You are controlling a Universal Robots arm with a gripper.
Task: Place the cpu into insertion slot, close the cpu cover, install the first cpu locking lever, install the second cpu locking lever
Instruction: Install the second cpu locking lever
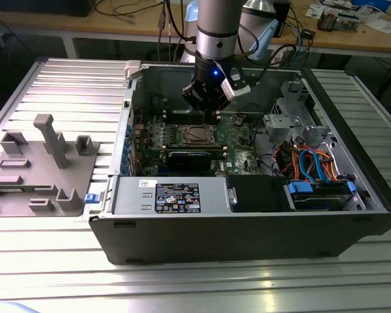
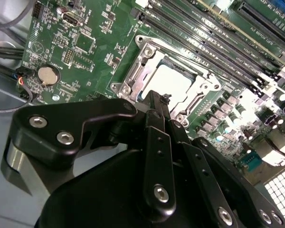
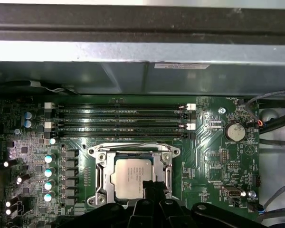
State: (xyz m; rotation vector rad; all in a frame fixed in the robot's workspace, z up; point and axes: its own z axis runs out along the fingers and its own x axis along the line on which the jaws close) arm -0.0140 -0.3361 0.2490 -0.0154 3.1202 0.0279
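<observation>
In the second wrist view the gripper (image 2: 157,102) is filling the foreground, its black fingers (image 2: 159,142) drawn together into a narrow tip with nothing between them, and that tip is hanging just above the near edge of the insertion slot (image 2: 173,83). The cpu (image 2: 168,81) is lying flat inside that socket, its pale metal top facing up, and the cpu cover (image 2: 141,64) is lying down around it as a silvery frame with the chip showing through its square cut-out. In the first wrist view the same closed tip of the gripper (image 3: 151,184) is overlapping the near rim of the insertion slot (image 3: 97,175), where the cpu (image 3: 132,172) is sitting level and framed by the cpu cover (image 3: 133,151). Whether the locking levers are latched I cannot tell. Just past the socket the long memory slots (image 3: 121,121) are running side by side across the green motherboard (image 3: 206,161), with a round coin battery (image 3: 235,131) off to one side. In the exterior view the gripper (image 1: 208,112) is reaching down into the open computer case (image 1: 247,228), poised over the far edge of the insertion slot (image 1: 197,135), while a grey fixture tray (image 1: 36,169) is resting on the ribbed metal table (image 1: 195,287), well apart toward the exterior view's left.
</observation>
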